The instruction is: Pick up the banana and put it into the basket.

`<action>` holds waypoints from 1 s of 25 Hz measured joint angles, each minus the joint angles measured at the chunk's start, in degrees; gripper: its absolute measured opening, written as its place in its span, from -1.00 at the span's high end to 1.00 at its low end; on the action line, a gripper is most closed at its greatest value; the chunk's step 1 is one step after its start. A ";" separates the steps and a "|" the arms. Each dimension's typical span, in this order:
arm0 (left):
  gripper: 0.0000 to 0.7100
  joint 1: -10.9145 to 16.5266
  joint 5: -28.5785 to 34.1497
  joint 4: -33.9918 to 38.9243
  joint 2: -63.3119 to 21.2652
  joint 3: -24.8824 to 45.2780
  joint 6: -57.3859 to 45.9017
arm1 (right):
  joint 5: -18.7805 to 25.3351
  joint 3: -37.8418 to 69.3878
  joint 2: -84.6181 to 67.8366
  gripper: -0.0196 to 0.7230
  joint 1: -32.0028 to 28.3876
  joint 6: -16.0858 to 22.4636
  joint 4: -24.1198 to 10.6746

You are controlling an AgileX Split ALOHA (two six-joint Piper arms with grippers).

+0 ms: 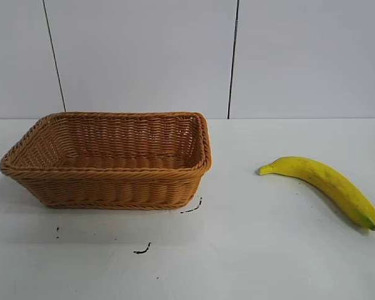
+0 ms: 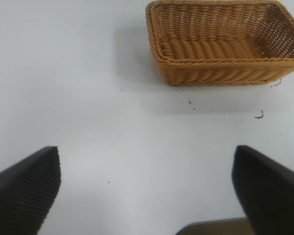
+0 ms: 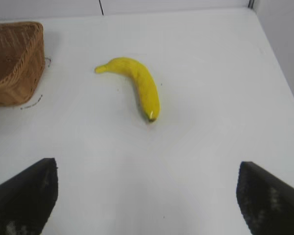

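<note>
Two things lie on the white table [image 1: 287,250], and no brand, label or readable writing shows on them or on the table. The largest is the rectangular tan-brown woven wicker basket [image 1: 112,184] with flared sides and a braided rim; it stands on the left half of the table, near the far edge at the white panelled wall [image 1: 144,56], and nothing lies in it. The long, gently curved yellow banana [image 1: 322,181] with small brown specks lies flat on the right half of the table, well apart from the basket, with its stem toward the basket and its dark tip toward the right edge. A few small black marks [image 1: 142,250] are on the table just in front of the basket.

The left gripper [image 2: 147,196] hangs above bare table, some way from the basket, with its two black ribbed fingers [image 2: 24,191] spread wide and nothing between them. The right gripper [image 3: 147,196] also stands wide and holds nothing; the banana lies on the table ahead of it, not touched.
</note>
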 joint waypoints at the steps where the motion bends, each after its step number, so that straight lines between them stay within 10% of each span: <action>1: -0.94 0.00 0.00 0.00 0.00 0.00 0.00 | 0.67 -0.94 2.79 -0.92 0.00 0.00 0.00; 10: -0.94 0.00 0.00 0.00 0.00 0.00 0.00 | 2.63 -10.86 34.41 -0.92 0.00 -0.56 0.00; 25: -0.94 0.00 0.00 0.00 0.00 0.00 0.00 | -3.64 -32.02 73.60 -0.92 0.00 -15.56 0.00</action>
